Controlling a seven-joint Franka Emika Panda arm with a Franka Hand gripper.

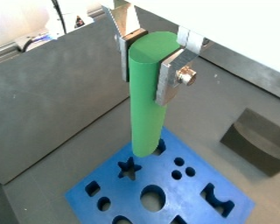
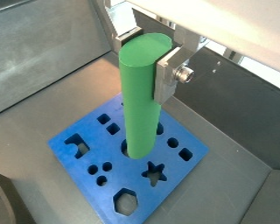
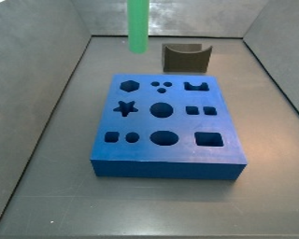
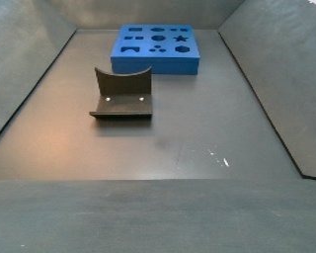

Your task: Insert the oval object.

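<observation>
The oval object, a long bright green rod (image 1: 146, 105), hangs upright in my gripper (image 1: 149, 66), whose silver fingers (image 1: 171, 77) are shut on its upper end. It shows the same way in both wrist views (image 2: 140, 105). Its lower end hovers above the blue block with shaped holes (image 1: 122, 185), which also shows in a wrist view (image 2: 129, 179). In a side view the rod (image 3: 138, 26) hangs from above, well over the back left of the block (image 3: 164, 168); the gripper is out of that frame. Another side view shows the block but not the rod.
A dark grey curved holder (image 3: 186, 57) stands close behind the block. It also shows in a side view (image 4: 122, 94) and in a wrist view (image 1: 257, 140). Grey walls enclose the floor on all sides.
</observation>
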